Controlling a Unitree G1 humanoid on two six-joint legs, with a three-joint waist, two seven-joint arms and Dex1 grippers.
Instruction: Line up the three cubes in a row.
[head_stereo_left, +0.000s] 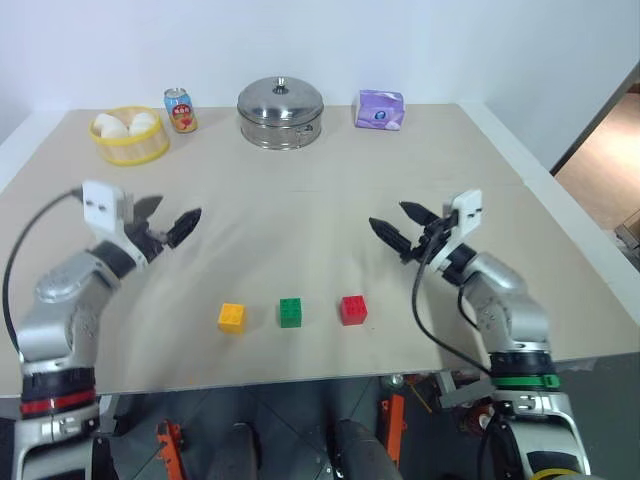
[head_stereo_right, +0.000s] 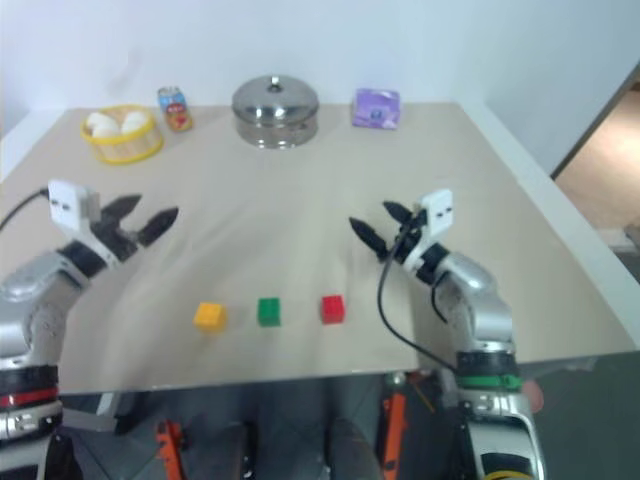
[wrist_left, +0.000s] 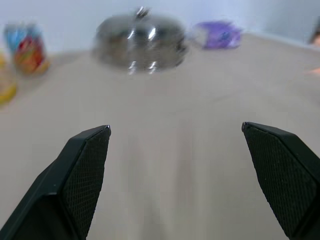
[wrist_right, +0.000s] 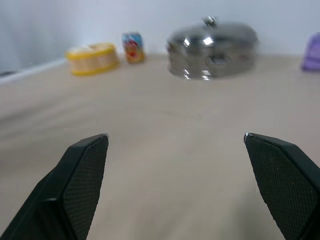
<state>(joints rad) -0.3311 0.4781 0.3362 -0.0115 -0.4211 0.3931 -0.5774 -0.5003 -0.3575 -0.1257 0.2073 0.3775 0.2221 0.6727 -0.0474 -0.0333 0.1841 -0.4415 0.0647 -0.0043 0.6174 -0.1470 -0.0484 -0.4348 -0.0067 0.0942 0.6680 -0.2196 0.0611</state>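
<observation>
Far edge of table (head_stereo_left: 330, 200): yellow egg basket (head_stereo_left: 130, 137), soda can (head_stereo_left: 180, 110), steel lidded pot (head_stereo_left: 280, 111), purple pack (head_stereo_left: 380, 109).

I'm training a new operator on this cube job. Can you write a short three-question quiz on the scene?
1. True or false: the right gripper holds the red cube.
2. Which cube sits in the middle: A yellow cube, B green cube, C red cube?
3. Fill in: the left gripper is ____ (open or shut).

Key: 1 false, it is open and empty above the table; 2 B; 3 open.
</observation>
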